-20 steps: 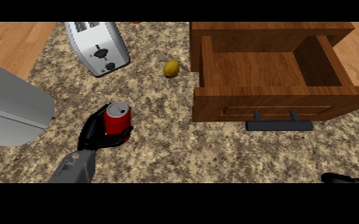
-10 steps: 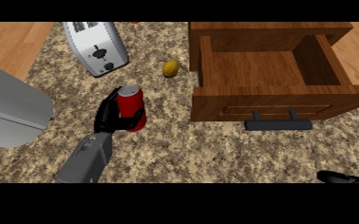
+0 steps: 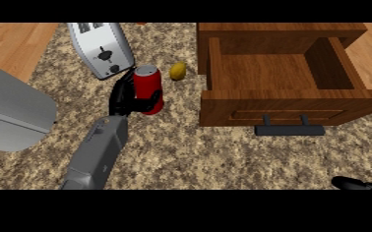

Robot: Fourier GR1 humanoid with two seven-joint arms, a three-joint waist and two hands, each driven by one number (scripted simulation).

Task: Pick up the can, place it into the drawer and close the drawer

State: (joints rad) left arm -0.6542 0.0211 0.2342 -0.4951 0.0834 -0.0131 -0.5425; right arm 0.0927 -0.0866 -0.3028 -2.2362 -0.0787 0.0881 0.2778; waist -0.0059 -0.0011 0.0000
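A red can [image 3: 148, 87] with a silver top is held upright above the speckled counter, my left hand [image 3: 123, 98] curled round its left side. It hangs between the toaster and the wooden drawer [image 3: 280, 107], left of the drawer's front. The drawer stands pulled open, its inside bare, with a dark handle [image 3: 289, 129] on its front. Only a small black part of my right hand [image 3: 352, 183] shows at the lower right edge; its fingers cannot be made out.
A silver toaster [image 3: 102, 49] lies at the back left, close behind the can. A small yellow lemon-like object [image 3: 178, 71] sits between toaster and drawer. A grey metal object [image 3: 22, 112] fills the left edge. Wooden flooring shows at the far left.
My left hand has carried the can up and to the right, from the counter's lower left toward the drawer, over both earlier frames. The drawer stays open.
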